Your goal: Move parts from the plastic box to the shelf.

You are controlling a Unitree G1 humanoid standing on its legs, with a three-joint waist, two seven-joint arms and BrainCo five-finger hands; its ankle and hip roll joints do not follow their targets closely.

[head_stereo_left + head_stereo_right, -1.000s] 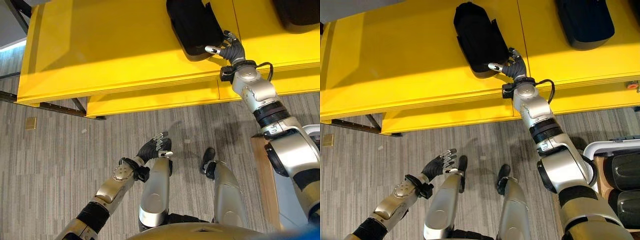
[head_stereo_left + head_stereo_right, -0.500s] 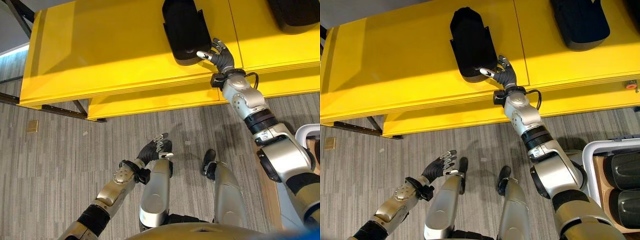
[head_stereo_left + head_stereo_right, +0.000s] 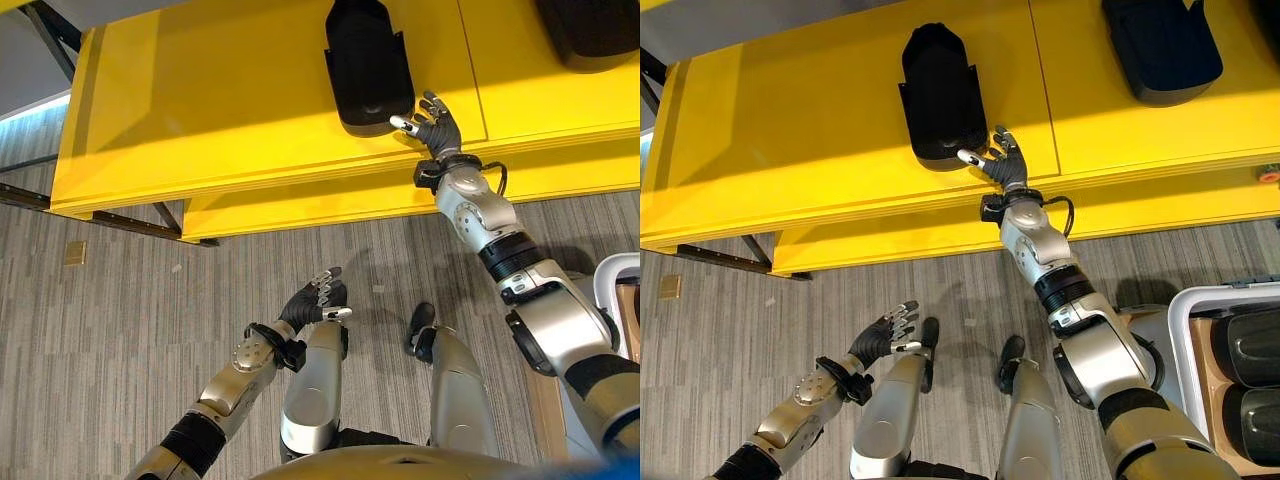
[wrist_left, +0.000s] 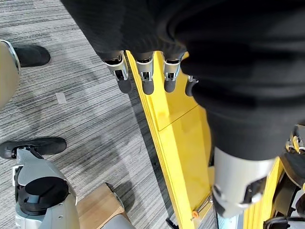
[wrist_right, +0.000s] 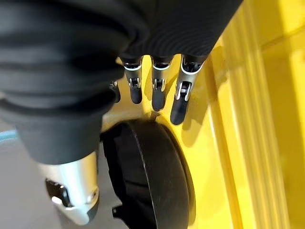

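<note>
Second black moulded plastic part (image 3: 1160, 45) was cut off at the top edge of the view, near the yellow shelf's (image 3: 200, 110) far right. White plastic box (image 3: 1185, 330) was cropped at the lower right, two more dark parts (image 3: 1252, 345) partly visible inside. Right hand (image 3: 1002, 163) rested over the shelf's front edge, fingers (image 5: 178, 102) spread and straight, thumb tip just beside the near end of the black moulded plastic part (image 3: 938, 95), holding nothing. Left hand (image 3: 312, 302) hung low over the grey floor (image 3: 100, 340), fingers relaxed, empty.
</note>
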